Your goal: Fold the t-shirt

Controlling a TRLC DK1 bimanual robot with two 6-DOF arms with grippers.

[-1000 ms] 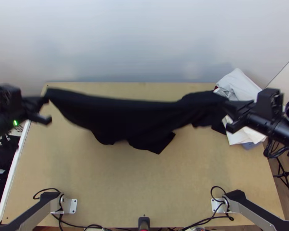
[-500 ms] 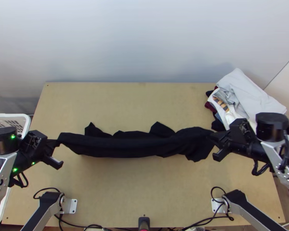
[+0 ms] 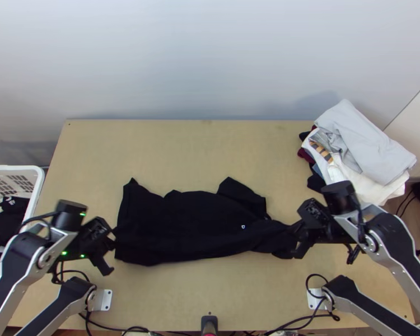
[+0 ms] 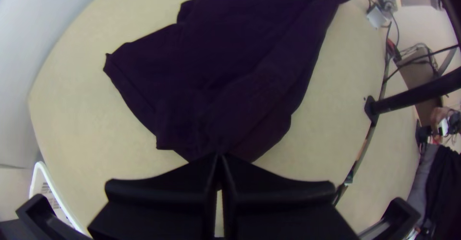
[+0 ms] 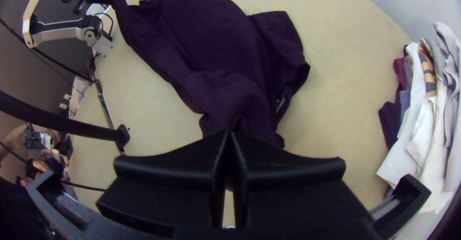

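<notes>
Left tool [image 3: 112,238] and right tool [image 3: 298,228] both sit closed, well apart.

Beyond the black cloth t-shirt [image 3: 187,224], a hand could pass over broad bare light wooden table [image 3: 176,154] up to the pale wall [image 3: 199,61]. On the t-shirt's near side lies a narrower bare strip, bounded lower down by two white mounting plates [image 3: 102,300] and looping black cables [image 3: 316,274]. The flat-fingered black left gripper [image 3: 113,239] and right gripper [image 3: 293,228] block the t-shirt's two ends. Beyond and right of it, a heap of white and grey clothes [image 3: 364,148] obstructs; left of it stands a white plastic basket [image 3: 40,182]
</notes>
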